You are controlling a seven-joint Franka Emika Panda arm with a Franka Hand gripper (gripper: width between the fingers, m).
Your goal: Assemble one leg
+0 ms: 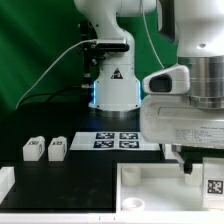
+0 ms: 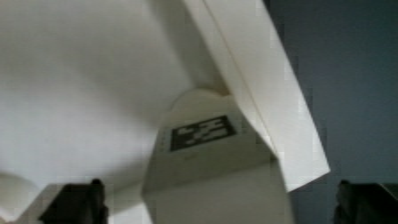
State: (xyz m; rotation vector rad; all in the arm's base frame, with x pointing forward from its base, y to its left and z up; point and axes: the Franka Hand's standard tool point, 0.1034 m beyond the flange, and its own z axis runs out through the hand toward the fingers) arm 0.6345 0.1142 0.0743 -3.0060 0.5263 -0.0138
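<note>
In the wrist view a white leg [image 2: 210, 165] with a black-and-white tag [image 2: 203, 133] stands between my two dark fingers [image 2: 71, 202], against a raised rim of the large white tray-like piece [image 2: 89, 90]. My gripper [image 2: 217, 208] is open, with a gap between each finger and the leg. In the exterior view my gripper [image 1: 190, 160] hangs low at the right over the tray-like piece [image 1: 140, 178], and a tagged leg [image 1: 213, 186] shows just below it. Two more legs [image 1: 32, 148] [image 1: 57, 148] stand side by side at the exterior view's left.
The marker board [image 1: 117, 139] lies flat in front of the robot base [image 1: 113, 85]. A white raised edge [image 1: 6, 183] shows at the lower left of the exterior view. A green backdrop stands behind, and a cable runs down at the left.
</note>
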